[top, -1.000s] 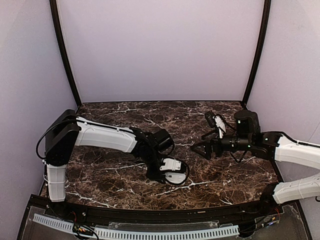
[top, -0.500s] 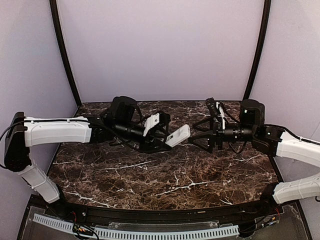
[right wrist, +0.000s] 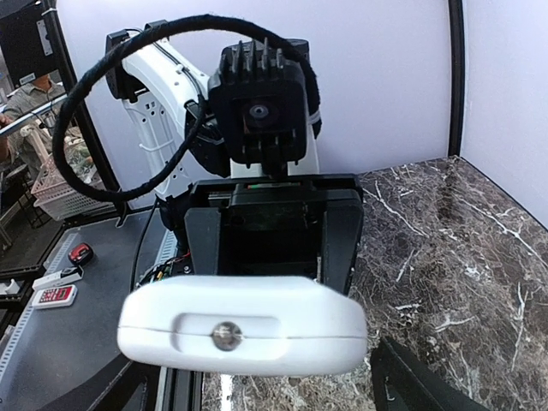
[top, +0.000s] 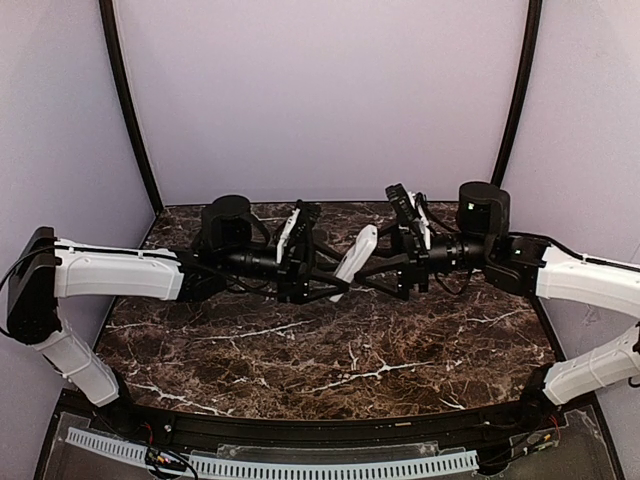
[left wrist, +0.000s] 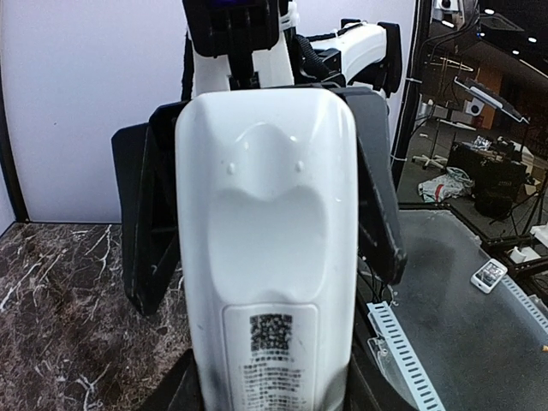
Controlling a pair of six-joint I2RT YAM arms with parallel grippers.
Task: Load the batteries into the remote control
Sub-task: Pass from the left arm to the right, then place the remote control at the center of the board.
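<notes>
Over the table (top: 300,350), the right gripper (top: 378,275) has neared the remote control (top: 356,260)

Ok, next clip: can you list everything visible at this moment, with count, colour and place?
remote control: one, white, held in mid-air above the table, labelled back facing the left wrist camera
batteries: none visible in any view
table: one, dark brown marble with white veins, beneath both arms
backdrop: one, lilac, behind and beside the table
left gripper: one, black, shut on the remote control
right gripper: one, black, open, at the remote control's free end
</notes>
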